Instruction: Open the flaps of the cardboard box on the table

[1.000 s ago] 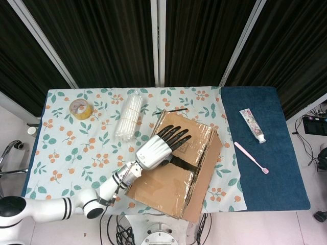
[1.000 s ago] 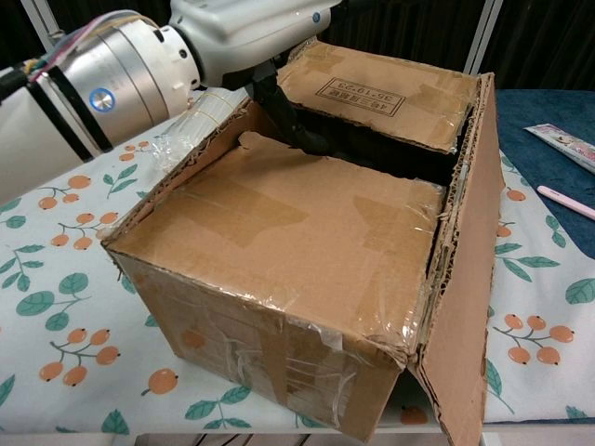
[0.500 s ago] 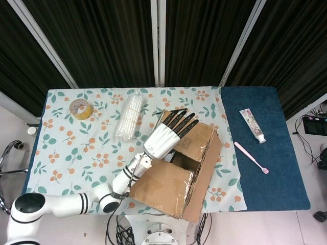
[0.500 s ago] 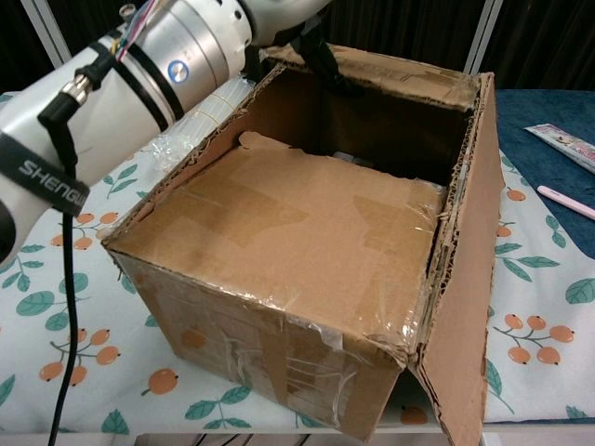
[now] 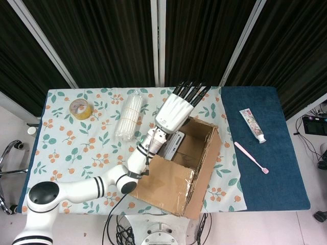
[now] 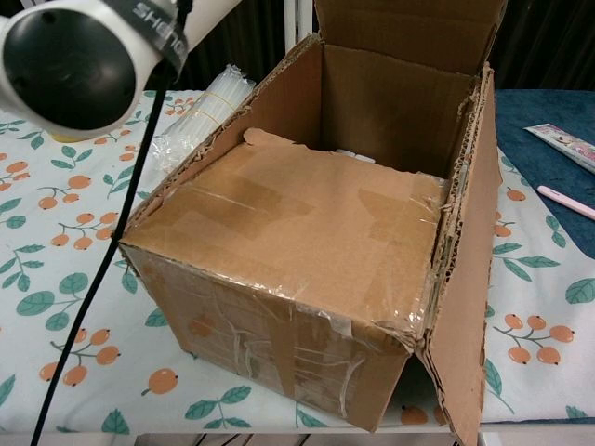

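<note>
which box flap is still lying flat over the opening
The near flap, taped and lying flat over the box's front half; the far flap stands upright, the right flap hangs down outside.

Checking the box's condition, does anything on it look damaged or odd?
The cardboard box looks worn: peeling clear tape on its near flap, a ragged notch in that flap's far edge, and its right flap hanging down outside.

Left robot hand (image 5: 176, 109) raised, fingers extended forward.
</note>
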You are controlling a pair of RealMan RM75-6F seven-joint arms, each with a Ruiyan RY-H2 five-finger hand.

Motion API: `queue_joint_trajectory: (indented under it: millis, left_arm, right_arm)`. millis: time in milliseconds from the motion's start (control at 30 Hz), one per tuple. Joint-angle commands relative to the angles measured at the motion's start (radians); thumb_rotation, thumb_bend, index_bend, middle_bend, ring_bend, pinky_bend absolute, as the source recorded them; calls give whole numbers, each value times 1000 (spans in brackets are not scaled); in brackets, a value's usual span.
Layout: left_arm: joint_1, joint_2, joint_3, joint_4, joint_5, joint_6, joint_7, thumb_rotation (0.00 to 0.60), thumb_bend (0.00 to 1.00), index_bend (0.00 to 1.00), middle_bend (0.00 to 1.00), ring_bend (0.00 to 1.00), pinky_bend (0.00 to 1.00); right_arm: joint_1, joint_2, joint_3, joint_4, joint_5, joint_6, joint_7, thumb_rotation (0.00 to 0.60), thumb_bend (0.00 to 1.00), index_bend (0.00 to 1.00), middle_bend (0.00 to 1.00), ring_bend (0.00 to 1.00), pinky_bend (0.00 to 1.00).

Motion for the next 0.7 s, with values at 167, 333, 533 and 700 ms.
queue_joint_trajectory:
  millis: [167, 333, 533, 700]
  left_arm:
    - [-158, -75, -43, 196, -87, -59, 10, 600, 95, 5, 33, 70, 158]
    - [-253, -145, -50, 385, -117, -76, -55, 600, 95, 0, 27, 70, 158]
    - [-342, -205, -47, 587, -136, -83, -132, 600, 96, 0, 3, 70, 158]
    - [-364, -222, -19, 671, -134, -79, -187, 600, 96, 0, 0, 70, 158]
  right_arm:
    - [-3, -6, 3, 19, 9, -6, 29, 600, 981, 0, 0, 0, 0]
    - [-1, -15, 8, 42, 18, -14, 58, 600, 981, 0, 0, 0, 0]
    - [-2, -16, 16, 60, 27, -17, 85, 600, 980, 0, 0, 0, 0]
    - [2, -18, 18, 73, 35, -35, 101, 600, 981, 0, 0, 0, 0]
